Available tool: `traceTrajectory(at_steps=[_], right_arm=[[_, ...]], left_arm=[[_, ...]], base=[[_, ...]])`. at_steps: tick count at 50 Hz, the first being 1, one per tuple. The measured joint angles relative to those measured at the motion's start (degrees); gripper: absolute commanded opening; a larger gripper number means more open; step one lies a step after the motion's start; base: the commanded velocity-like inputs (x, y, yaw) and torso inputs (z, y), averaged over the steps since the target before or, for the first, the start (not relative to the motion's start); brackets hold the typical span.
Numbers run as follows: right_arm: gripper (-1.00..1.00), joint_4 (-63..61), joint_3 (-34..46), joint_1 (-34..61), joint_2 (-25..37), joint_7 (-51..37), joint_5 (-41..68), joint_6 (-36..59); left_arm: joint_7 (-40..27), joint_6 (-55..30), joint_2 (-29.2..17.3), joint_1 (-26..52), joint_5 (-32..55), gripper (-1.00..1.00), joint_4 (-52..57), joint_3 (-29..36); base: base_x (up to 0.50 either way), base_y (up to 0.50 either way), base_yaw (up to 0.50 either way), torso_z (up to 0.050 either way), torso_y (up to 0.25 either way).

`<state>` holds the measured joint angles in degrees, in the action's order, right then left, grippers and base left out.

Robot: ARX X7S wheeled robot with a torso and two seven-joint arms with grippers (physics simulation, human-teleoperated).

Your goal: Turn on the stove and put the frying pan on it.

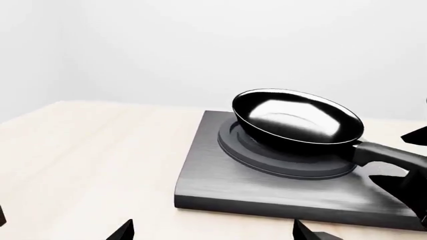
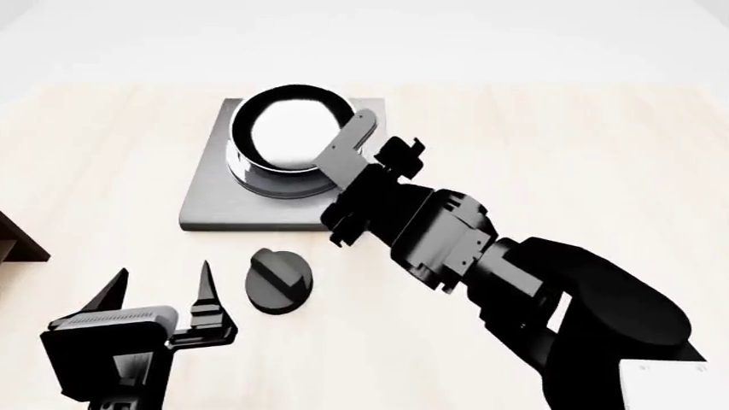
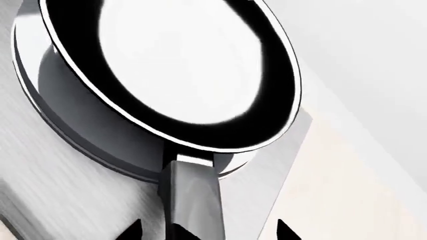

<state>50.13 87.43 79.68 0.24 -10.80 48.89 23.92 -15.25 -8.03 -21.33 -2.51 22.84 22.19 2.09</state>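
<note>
The black frying pan [image 2: 287, 128] sits on the burner rings of the grey stove [image 2: 211, 209], with its handle [image 2: 347, 141] pointing toward me. My right gripper [image 2: 355, 175] is open, with its jaws on either side of the handle. In the right wrist view the handle [image 3: 193, 195] runs between the spread fingertips of the right gripper [image 3: 208, 231]. The round black knob [image 2: 279, 279] lies on the table in front of the stove. My left gripper [image 2: 160, 295] is open and empty, left of the knob. The left wrist view shows the pan [image 1: 297, 117] on the stove [image 1: 220, 187].
A light wooden table [image 2: 592, 154] carries everything. The corner of a brown shelf [image 2: 14, 241] shows at the left edge. My right forearm [image 2: 513, 273] crosses the table's near right part. A pale wall lies behind the table.
</note>
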Motion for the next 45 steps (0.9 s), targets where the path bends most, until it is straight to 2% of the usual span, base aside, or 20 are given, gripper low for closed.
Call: traceTrajectory(at_steps=[12, 20, 34, 45], right_arm=[[1.0, -0.14, 0.09, 2.9, 0.37, 1.54, 6.06, -0.59], [1.0, -8.96, -0.77, 5.2, 4.87, -1.24, 9.03, 0.11], [1.0, -33.82, -2.79, 7.88, 18.84, -10.85, 11.42, 0.83], [1.0, -56.33, -5.67, 3.29, 34.27, -25.16, 7.0, -7.17]], left_arm=[[-0.27, -0.09, -0.18, 0.01, 0.03, 1.0, 0.16, 0.15], [-0.53, -0.31, -0.29, 0.03, -0.09, 1.0, 0.4, 0.4], [-1.41, -1.28, -0.69, 0.05, -0.24, 1.0, 1.98, 0.72], [-2.53, -1.51, -1.21, -0.18, -0.37, 1.0, 5.2, 0.25]], base=[[0.0, 0.0, 0.0, 0.0, 0.0], [0.0, 0.0, 0.0, 0.0, 0.0], [0.0, 0.0, 0.0, 0.0, 0.0], [0.0, 0.0, 0.0, 0.0, 0.0]])
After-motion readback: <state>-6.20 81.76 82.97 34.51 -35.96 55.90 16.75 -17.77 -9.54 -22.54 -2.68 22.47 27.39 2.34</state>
